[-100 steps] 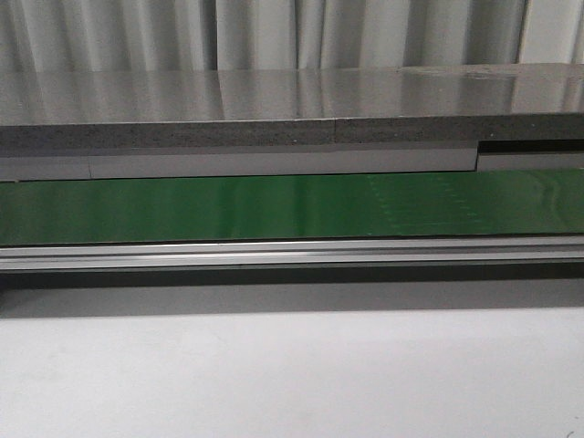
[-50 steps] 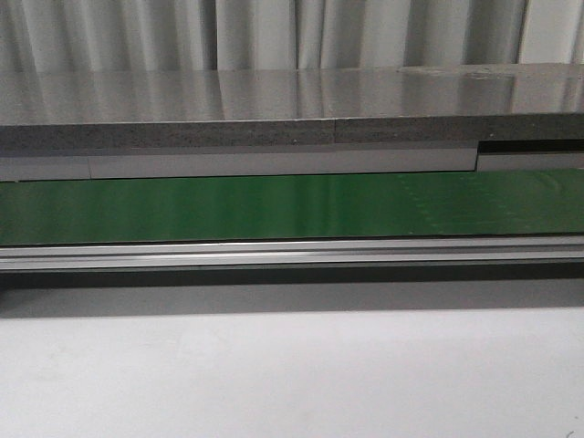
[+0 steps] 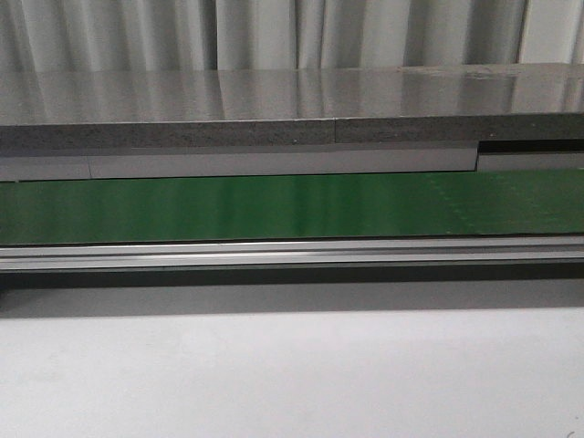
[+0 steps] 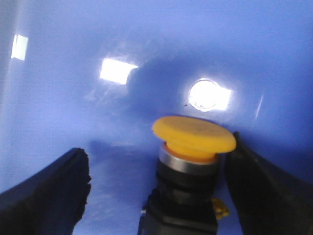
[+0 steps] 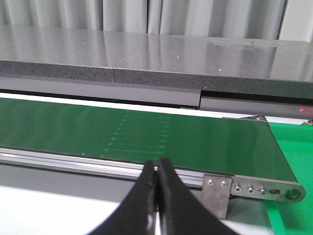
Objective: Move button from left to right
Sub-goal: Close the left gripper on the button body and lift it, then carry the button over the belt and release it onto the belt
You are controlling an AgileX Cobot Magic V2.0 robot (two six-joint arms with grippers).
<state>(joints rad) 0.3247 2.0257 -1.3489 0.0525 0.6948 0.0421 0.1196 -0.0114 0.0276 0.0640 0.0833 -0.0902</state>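
In the left wrist view the button [image 4: 193, 134] stands upright on a glossy blue surface [image 4: 98, 117], its yellow-orange cap above a silver ring and a black body. My left gripper [image 4: 159, 152] is open around it. One finger [image 4: 254, 186] is close beside the cap and the other finger [image 4: 49, 191] stands well apart. My right gripper [image 5: 157, 164] is shut with nothing in it, hanging in front of the green conveyor belt [image 5: 73, 127]. Neither the grippers nor the button show in the front view.
A green conveyor belt [image 3: 274, 208] with an aluminium rail [image 3: 274, 254] crosses the front view, behind a white table [image 3: 274, 374]. A grey stone slab [image 3: 274, 100] lies beyond it. The belt's end bracket [image 5: 254, 186] shows in the right wrist view.
Faint dotted marks on the green belt have shifted to the right. Nothing else in the front view has changed.
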